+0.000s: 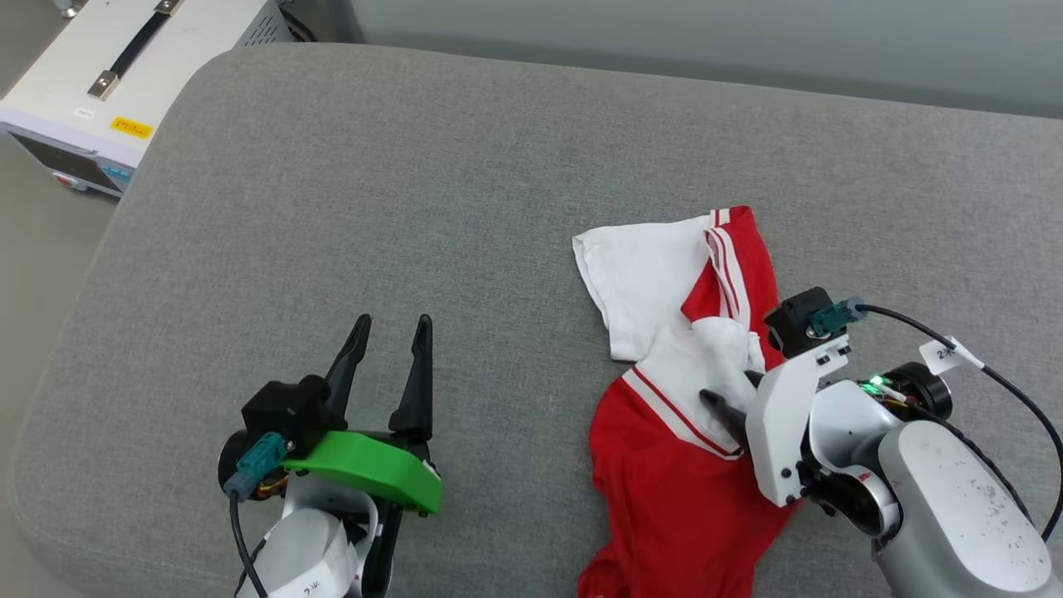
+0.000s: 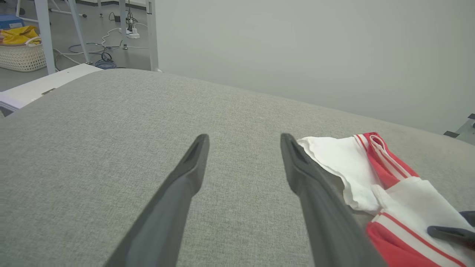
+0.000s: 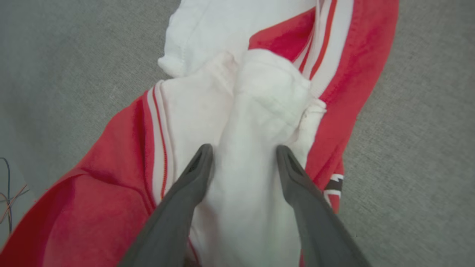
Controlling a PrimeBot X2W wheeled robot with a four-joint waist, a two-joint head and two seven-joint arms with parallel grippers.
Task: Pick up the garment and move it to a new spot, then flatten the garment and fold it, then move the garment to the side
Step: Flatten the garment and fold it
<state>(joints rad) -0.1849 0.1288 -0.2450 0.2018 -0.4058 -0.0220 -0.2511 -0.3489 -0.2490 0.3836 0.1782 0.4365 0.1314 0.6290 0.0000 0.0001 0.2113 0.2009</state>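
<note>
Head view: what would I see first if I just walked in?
The crumpled red-and-white garment pops out, lying on the right of the grey cushion. The right gripper has its fingers spread either side of a white fold; the left gripper sits open over bare cushion.

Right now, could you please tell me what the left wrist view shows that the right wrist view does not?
Left wrist view: the open left gripper over bare grey cushion, plus a white basket and cables on the floor behind. Right wrist view: a close look at the right gripper, fingers apart astride a raised white fold, and a scrap of black lettering. Shared: the red and white garment on the cushion, with a right gripper fingertip on it.
</note>
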